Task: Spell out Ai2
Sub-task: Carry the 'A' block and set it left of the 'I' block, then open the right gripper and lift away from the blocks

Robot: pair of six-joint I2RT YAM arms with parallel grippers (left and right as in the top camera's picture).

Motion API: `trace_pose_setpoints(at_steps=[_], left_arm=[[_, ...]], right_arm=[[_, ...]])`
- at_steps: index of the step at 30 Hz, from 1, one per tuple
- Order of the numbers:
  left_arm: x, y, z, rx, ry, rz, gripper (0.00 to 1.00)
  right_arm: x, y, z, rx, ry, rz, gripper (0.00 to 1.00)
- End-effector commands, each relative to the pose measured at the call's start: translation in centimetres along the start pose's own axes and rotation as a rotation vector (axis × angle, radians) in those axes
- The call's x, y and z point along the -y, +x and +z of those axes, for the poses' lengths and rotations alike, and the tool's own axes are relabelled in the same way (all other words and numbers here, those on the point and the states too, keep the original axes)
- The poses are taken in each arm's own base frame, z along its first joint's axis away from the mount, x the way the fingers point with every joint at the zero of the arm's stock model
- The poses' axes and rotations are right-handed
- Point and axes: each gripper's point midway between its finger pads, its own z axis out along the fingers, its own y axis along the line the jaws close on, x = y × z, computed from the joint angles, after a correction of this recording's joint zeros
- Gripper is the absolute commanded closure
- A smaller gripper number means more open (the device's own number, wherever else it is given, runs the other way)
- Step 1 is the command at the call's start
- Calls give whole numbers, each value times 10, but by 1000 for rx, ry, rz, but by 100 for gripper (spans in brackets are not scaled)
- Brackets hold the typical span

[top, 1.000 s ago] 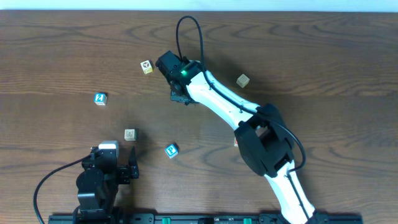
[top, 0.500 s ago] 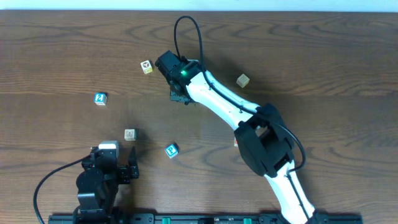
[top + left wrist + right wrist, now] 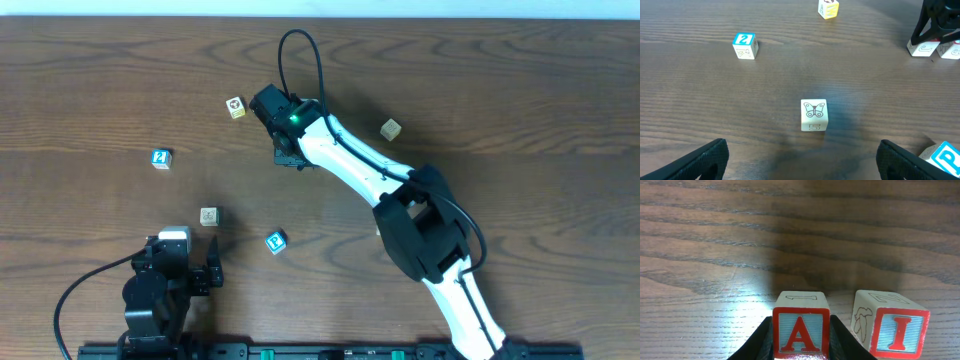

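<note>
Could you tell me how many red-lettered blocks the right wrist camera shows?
2: the A block inside the right gripper, the I block beside it, apart. More may lie out of frame.

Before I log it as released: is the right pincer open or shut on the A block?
Shut: the right pincer has its fingers against both sides of the A block, no gap showing.

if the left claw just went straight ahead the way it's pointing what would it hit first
Most likely the butterfly block, which sits almost dead centre ahead of the open left claw, with nothing visible between them.
</note>
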Motion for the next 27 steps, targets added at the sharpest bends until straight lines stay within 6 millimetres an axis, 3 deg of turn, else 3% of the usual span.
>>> trace_pose_setpoints(at_steps=[1, 3, 5, 7, 16, 22, 24, 27], left_arm=[[0, 2, 1, -2, 2, -10, 5], [0, 2, 1, -2, 2, -10, 4], [0, 2, 1, -2, 2, -10, 5], [0, 2, 1, -2, 2, -10, 4], [0, 2, 1, -2, 2, -10, 5], [0, 2, 1, -2, 2, -10, 5], [0, 2, 1, -2, 2, -10, 5], [0, 2, 1, -2, 2, -10, 5]], right_arm=[[5, 4, 7, 0, 33, -21, 88], [5, 4, 7, 0, 32, -23, 83], [5, 4, 7, 0, 32, -23, 66], [5, 5, 6, -2, 33, -24, 61], [6, 3, 7, 5, 39, -22, 61], [9, -19, 8, 81, 39, -16, 60], [11, -27, 8, 97, 29, -8, 51], [9, -40, 3, 124, 13, -46, 48]])
